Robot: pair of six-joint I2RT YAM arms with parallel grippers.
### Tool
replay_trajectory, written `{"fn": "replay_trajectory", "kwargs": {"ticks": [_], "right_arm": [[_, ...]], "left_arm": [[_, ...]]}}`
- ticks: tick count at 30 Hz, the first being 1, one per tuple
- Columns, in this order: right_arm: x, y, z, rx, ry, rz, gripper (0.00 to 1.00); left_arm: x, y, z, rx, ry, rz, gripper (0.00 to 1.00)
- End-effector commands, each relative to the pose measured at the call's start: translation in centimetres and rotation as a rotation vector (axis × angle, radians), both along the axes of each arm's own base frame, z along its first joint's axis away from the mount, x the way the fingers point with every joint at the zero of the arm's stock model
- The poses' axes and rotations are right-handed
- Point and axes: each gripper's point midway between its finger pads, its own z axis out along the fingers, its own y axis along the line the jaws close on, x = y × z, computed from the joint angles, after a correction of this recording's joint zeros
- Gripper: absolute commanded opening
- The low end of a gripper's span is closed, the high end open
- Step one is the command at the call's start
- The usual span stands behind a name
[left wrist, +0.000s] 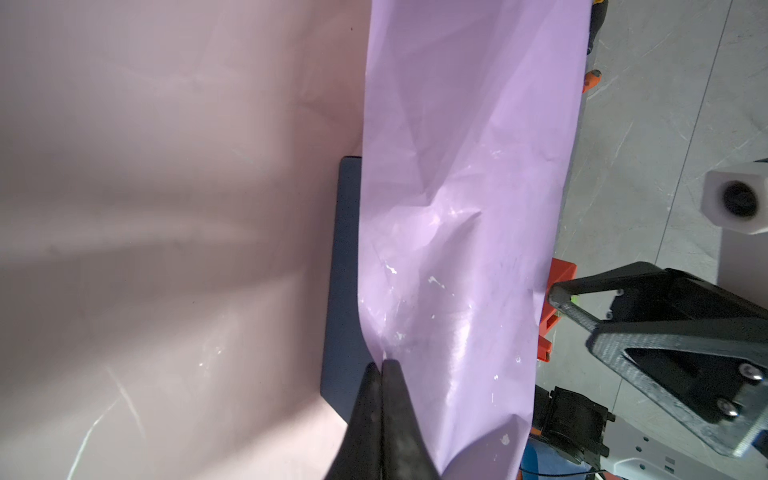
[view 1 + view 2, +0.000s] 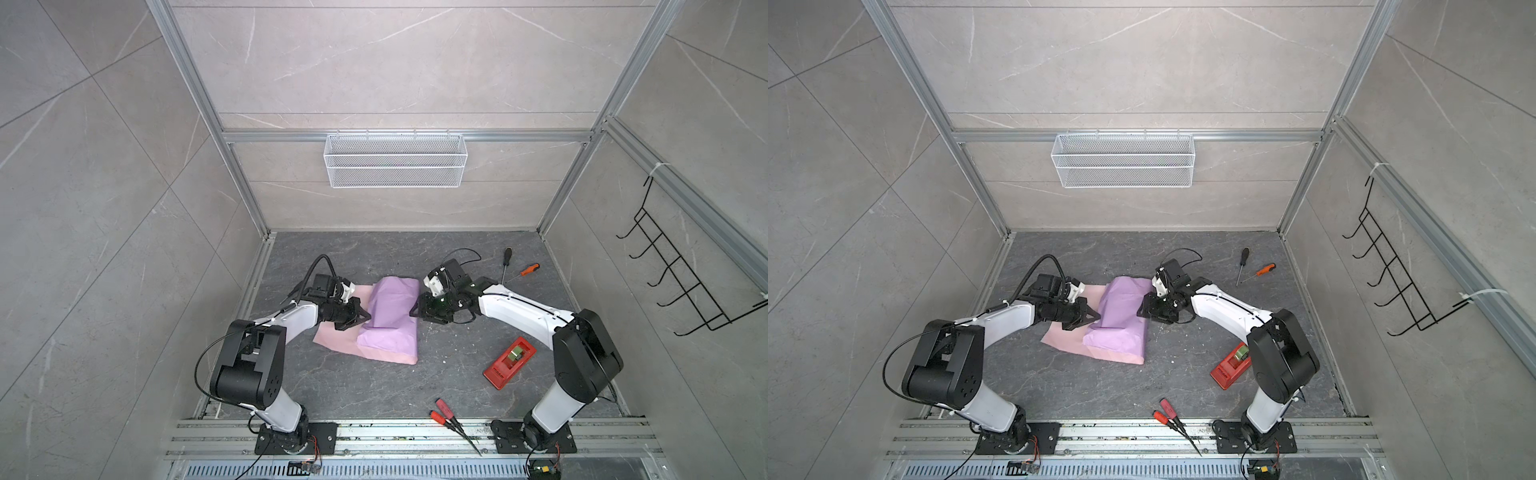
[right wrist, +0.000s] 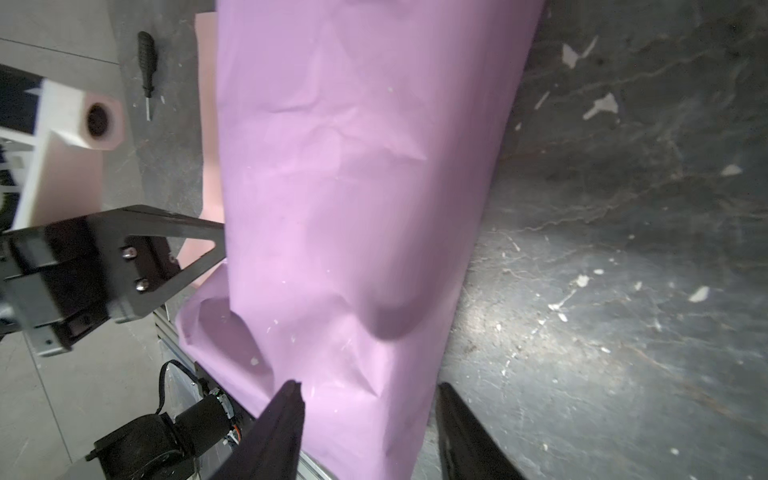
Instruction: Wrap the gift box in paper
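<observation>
Creased lilac paper (image 3: 353, 187) drapes centrally; right gripper (image 3: 370, 385) fingers (image 3: 282, 424) stand apart at its edge

No legible text in any view: paper (image 2: 388, 316) plain, marks on red tape dispenser (image 2: 509, 362) too small to read.

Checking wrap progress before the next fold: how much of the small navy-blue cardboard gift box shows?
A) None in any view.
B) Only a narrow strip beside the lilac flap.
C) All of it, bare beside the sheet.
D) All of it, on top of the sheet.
B: the left wrist view shows just a dark blue strip of the gift box beside the lilac flap of the creased paper.
</observation>
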Motion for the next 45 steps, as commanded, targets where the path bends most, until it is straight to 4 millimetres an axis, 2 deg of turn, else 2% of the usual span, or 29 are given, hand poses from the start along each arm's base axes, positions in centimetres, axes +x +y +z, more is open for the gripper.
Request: {"fn": "replay_trajectory", "kwargs": {"ticks": [1,5,8,12,18,21,24,29,34,37,39,45], "right_arm": [[0.8,0.9,4.1,0.090,-0.077,-0.001,0.48],[1.0,2.4,5.3,0.175,-0.097,0.014,0.42],[0.9,4.2,4.9,0.209,-0.083,0.050,0.41],[0.0,6.0,2.2,0.222,-0.022,0.080,0.40],[-1.1,4.1,-3.4,0.139,0.076,0.021,0.36],[-1.6,3.7,-4.7,0.121,0.101,0.013,0.36],[-1.7,3.5,-4.7,0.122,0.104,0.006,0.37],[-1.4,4.1,-3.3,0.136,0.077,0.022,0.38],[-1.6,6.2,-0.7,0.193,0.046,0.081,0.39],[-1.8,7.2,0.7,0.230,0.033,0.104,0.39],[-1.8,7.0,0.3,0.227,0.038,0.097,0.39],[-3.1,5.6,-3.8,0.167,0.106,0.065,0.37]], "left_arm": [[0.0,0.2,-0.5,0.027,-0.009,-0.014,0.00],[0.1,0.1,-0.7,0.032,-0.012,-0.018,0.00],[0.3,0.1,-0.5,0.039,-0.023,-0.016,0.00],[0.5,0.2,-0.2,0.045,-0.035,-0.020,0.00],[1.3,0.4,0.8,0.073,-0.092,-0.029,0.00],[1.9,1.3,0.8,0.134,-0.129,-0.016,0.00],[2.1,1.8,-0.2,0.183,-0.134,-0.022,0.00],[2.1,1.7,-0.9,0.218,-0.133,-0.035,0.00],[0.3,0.2,-1.9,0.221,-0.132,-0.110,0.00],[-0.1,0.5,-2.5,0.242,-0.128,-0.112,0.00],[-0.2,0.7,-2.8,0.258,-0.130,-0.110,0.00],[-0.1,0.4,-2.9,0.260,-0.130,-0.119,0.00]]}}
